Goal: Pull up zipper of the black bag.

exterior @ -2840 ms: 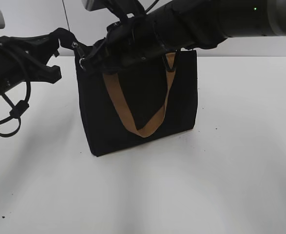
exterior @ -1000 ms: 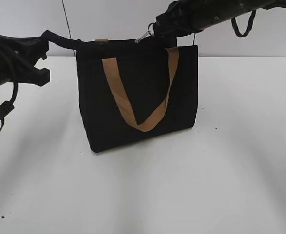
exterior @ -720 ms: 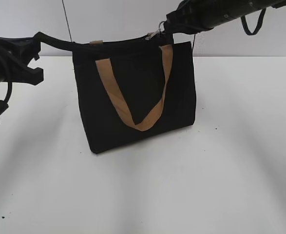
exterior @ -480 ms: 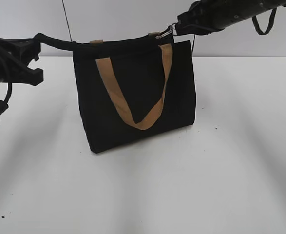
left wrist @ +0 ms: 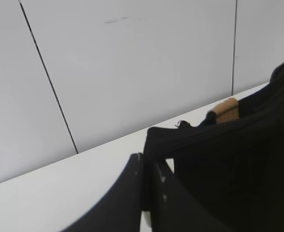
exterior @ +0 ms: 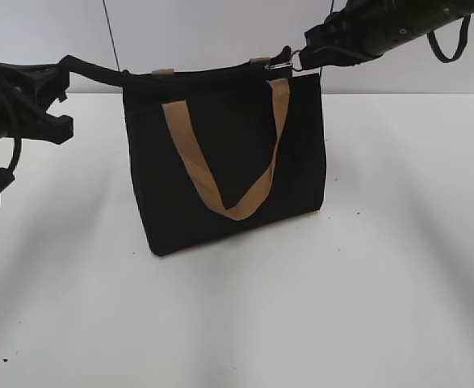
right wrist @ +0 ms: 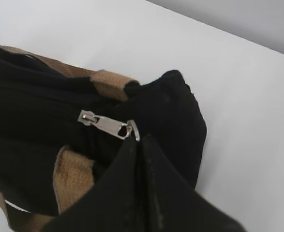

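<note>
A: Where do we find the black bag (exterior: 228, 162)?

B: We see it standing upright on the white desk (exterior: 366, 267), its long axis running left to right across the exterior view, top rim up. One tan strap handle (exterior: 224, 158) hangs down its front face in a loop.

A: And the zipper (right wrist: 105, 124)?

B: It runs along the top rim. In the right wrist view we see its silver slider near the rim's far right end, ring toward the right claw (right wrist: 139, 145), whose fingers are pressed together on that ring.

A: The left claw (left wrist: 149, 179)?

B: We see it clamped on a black fabric tab at the bag's left top corner, stretched taut.

A: Any writing, any contents?

B: We read no writing, and the inside is hidden from us.
</note>
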